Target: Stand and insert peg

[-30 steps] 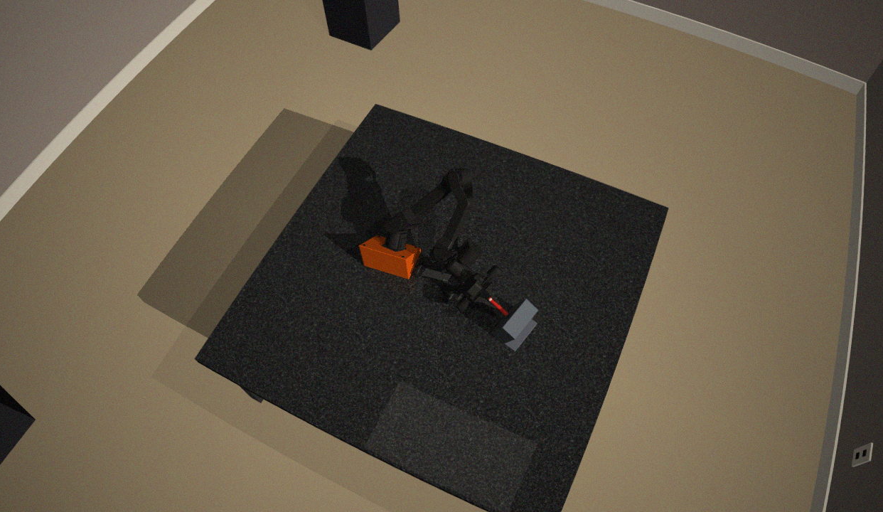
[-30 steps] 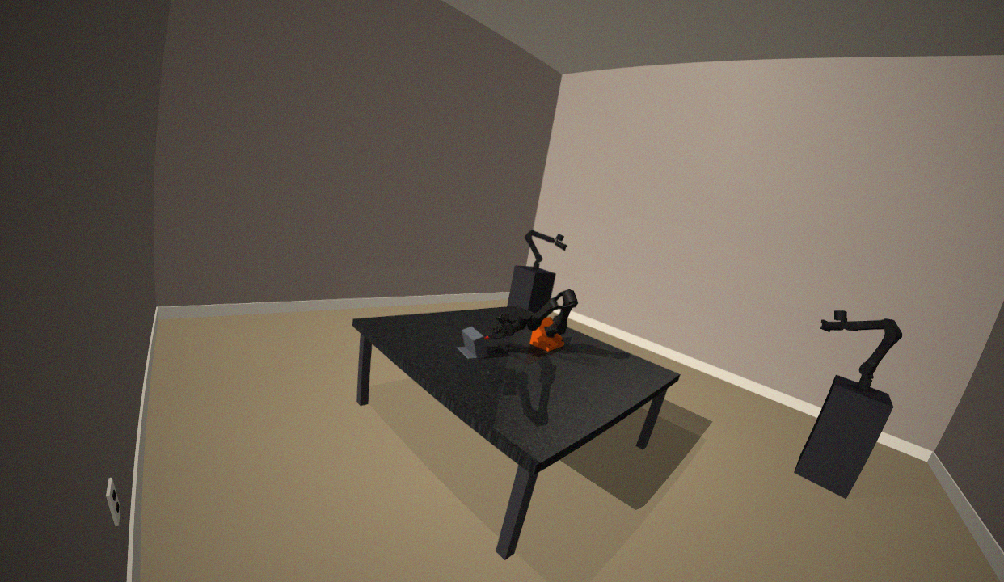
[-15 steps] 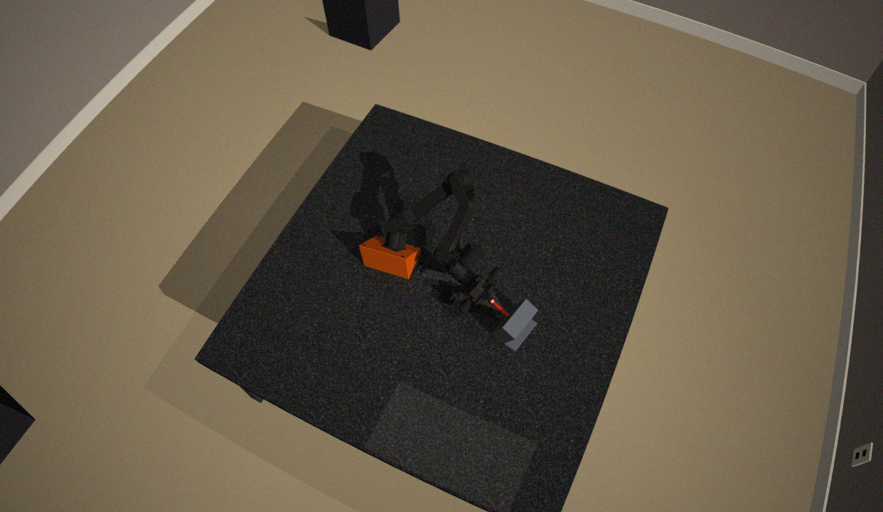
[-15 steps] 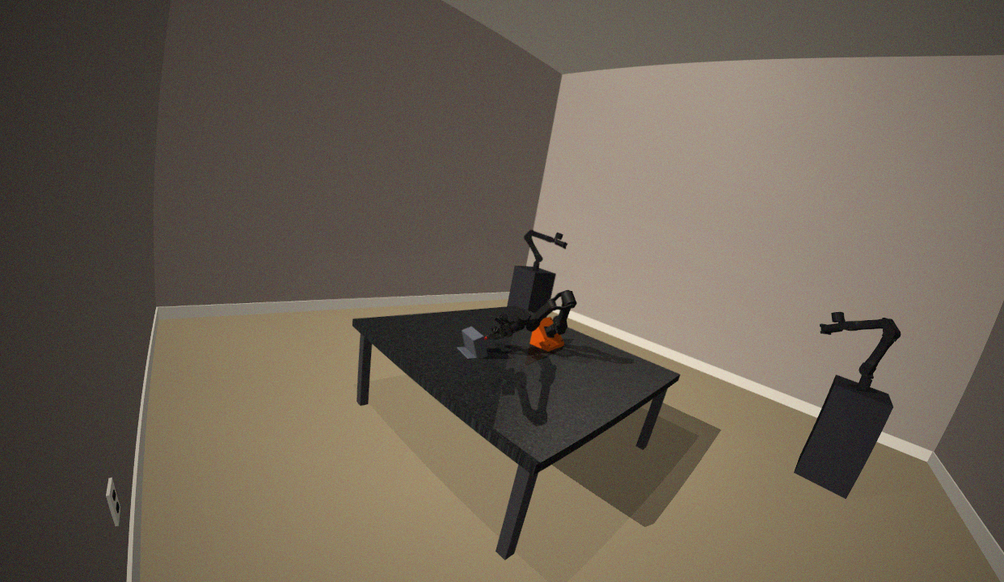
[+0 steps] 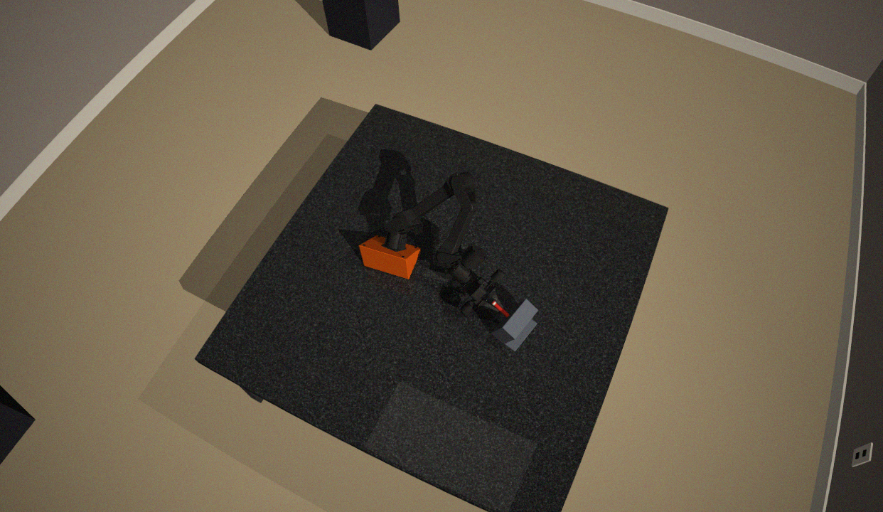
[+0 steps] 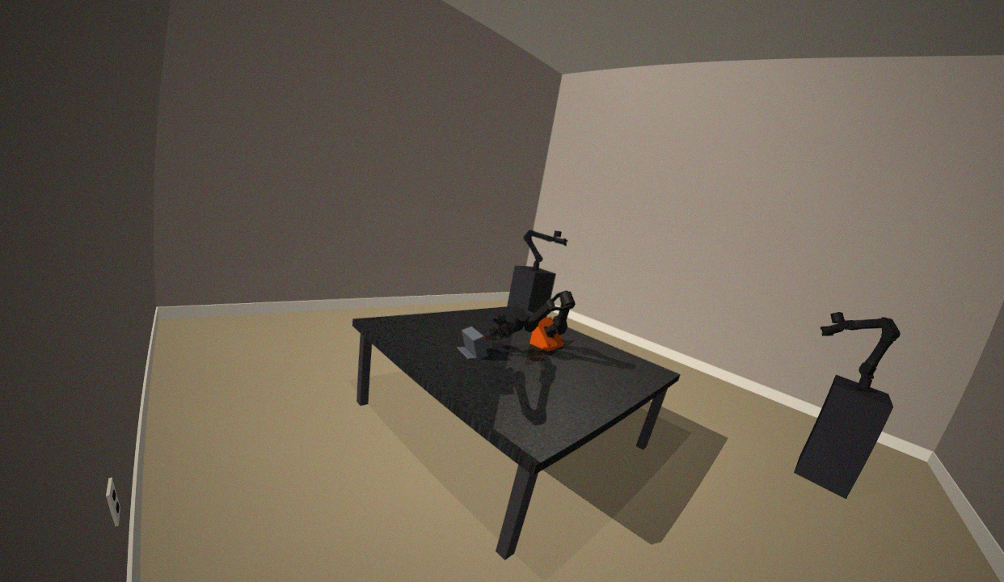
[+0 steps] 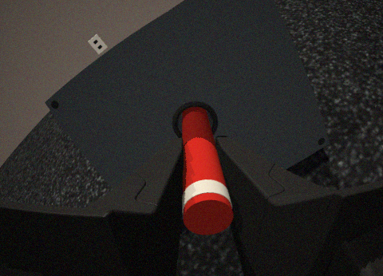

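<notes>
The red peg [image 5: 502, 310] [image 7: 203, 164] has its white-banded end toward the wrist camera. My gripper [image 5: 500, 307] [image 7: 199, 147] is shut on the peg, with a dark finger on each side of it. The peg's plain end points at the grey sloped panel [image 5: 520, 319] [image 6: 473, 341] [image 7: 239, 65]. In the wrist view that end shows inside the outline of the dark ring [image 7: 175, 120] around the hole. I cannot tell whether it is just in front of the hole or in its mouth, nor how deep. The hole's inside is mostly hidden by the peg.
The arm's orange base [image 5: 387, 261] [image 6: 546, 339] stands on the black table [image 5: 343, 331] [image 6: 432, 361] behind the gripper. Two other arms on dark pedestals [image 6: 843, 434] [image 6: 530, 287] stand on the floor away from the table.
</notes>
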### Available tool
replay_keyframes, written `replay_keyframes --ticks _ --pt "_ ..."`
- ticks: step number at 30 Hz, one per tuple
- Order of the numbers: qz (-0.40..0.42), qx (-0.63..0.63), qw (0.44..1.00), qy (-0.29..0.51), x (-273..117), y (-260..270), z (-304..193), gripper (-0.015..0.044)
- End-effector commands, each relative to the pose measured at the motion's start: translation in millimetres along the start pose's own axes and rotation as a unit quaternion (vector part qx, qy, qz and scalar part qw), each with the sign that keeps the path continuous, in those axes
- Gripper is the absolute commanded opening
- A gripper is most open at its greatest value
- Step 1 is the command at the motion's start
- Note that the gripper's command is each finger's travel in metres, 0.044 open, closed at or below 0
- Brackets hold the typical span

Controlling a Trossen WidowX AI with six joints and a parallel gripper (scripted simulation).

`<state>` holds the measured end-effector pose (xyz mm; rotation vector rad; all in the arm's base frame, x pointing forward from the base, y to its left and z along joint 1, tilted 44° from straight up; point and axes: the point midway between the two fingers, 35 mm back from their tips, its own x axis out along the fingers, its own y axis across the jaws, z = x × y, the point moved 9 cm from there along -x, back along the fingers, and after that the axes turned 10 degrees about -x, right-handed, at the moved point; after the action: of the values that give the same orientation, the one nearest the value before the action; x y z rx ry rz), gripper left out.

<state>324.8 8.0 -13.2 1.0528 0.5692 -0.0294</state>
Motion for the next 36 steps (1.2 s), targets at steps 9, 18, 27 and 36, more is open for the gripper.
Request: replay_keyframes --ticks 9,18,27,36 --pt "-0.002 0.003 1.000 -0.001 9 0 -1 0.0000" --pt "-0.001 0.003 1.000 -0.001 13 0 0 0.0000" --pt "-0.001 0.000 1.000 0.001 13 0 0 0.0000" --pt "-0.001 0.000 1.000 0.001 13 0 0 0.0105"
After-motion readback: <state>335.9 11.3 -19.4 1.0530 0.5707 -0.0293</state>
